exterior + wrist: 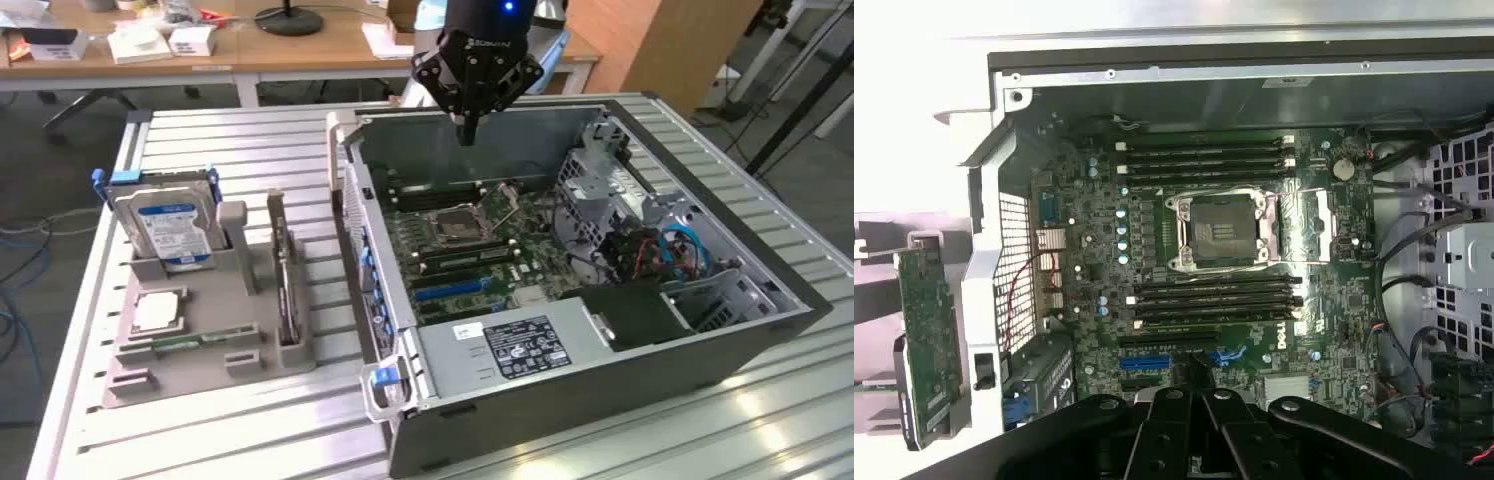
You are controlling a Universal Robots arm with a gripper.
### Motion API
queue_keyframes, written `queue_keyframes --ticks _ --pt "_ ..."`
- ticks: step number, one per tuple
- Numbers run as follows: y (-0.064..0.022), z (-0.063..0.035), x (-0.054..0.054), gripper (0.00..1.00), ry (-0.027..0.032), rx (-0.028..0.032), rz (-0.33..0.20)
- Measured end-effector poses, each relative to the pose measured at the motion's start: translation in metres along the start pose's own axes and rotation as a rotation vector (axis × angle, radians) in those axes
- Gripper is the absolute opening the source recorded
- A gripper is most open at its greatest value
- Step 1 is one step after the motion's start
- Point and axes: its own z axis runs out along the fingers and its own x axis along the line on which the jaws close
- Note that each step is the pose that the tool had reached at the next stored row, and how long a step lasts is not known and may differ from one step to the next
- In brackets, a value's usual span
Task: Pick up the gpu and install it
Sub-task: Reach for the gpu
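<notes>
Overhead, the black robot gripper (466, 135) hangs with jaws clenched on nothing above the open grey metal computer case (641, 400) and its green motherboard (467, 245). Well apart, toward the exterior view's left, the gpu (283, 280), a thin brownish circuit card, sits in a grey plastic parts holder (187, 365). Fetching it cleanly likely calls for spread jaws squared to its thin top edge. It stands on edge, long axis alongside the case wall.

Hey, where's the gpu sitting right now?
In the exterior view, the gpu stands on edge in the gray holder, between the hard drive on the exterior view's left and the open computer case on its right.
</notes>
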Motion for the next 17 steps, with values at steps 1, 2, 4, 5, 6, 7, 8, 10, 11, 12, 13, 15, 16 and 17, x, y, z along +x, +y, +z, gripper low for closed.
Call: queue_keyframes --ticks 1,2,4,5,6,7,8,10,11,12,13,15,16,17 --pt "0.0000 0.0000 0.0000 0.10 0.0000 0.0000 0.000" --pt "0.0000 0.0000 0.0000 0.10 0.0000 0.0000 0.000" --pt "0.0000 0.0000 0.0000 0.10 0.0000 0.0000 0.000" --pt "0.0000 0.0000 0.0000 0.10 0.0001 0.0000 0.000" --pt "0.0000 0.0000 0.0000 0.10 0.0000 0.0000 0.000" --pt "0.0000 0.0000 0.0000 0.10 0.0001 0.0000 0.000" --pt "0.0000 0.0000 0.0000 0.10 0.0001 0.0000 0.000" --pt "0.0000 0.0000 0.0000 0.10 0.0000 0.0000 0.000" --pt "0.0000 0.0000 0.0000 0.10 0.0000 0.0000 0.000" --pt "0.0000 0.0000 0.0000 0.10 0.0000 0.0000 0.000" --pt "0.0000 0.0000 0.0000 0.10 0.0000 0.0000 0.000" --pt "-0.0001 0.0002 0.0017 0.10 -0.0002 -0.0003 0.000" --pt "-0.0003 0.0001 0.0033 0.10 0.0000 0.0000 0.000" --pt "-0.0004 0.0001 0.0053 0.10 0.0000 0.0000 0.000"
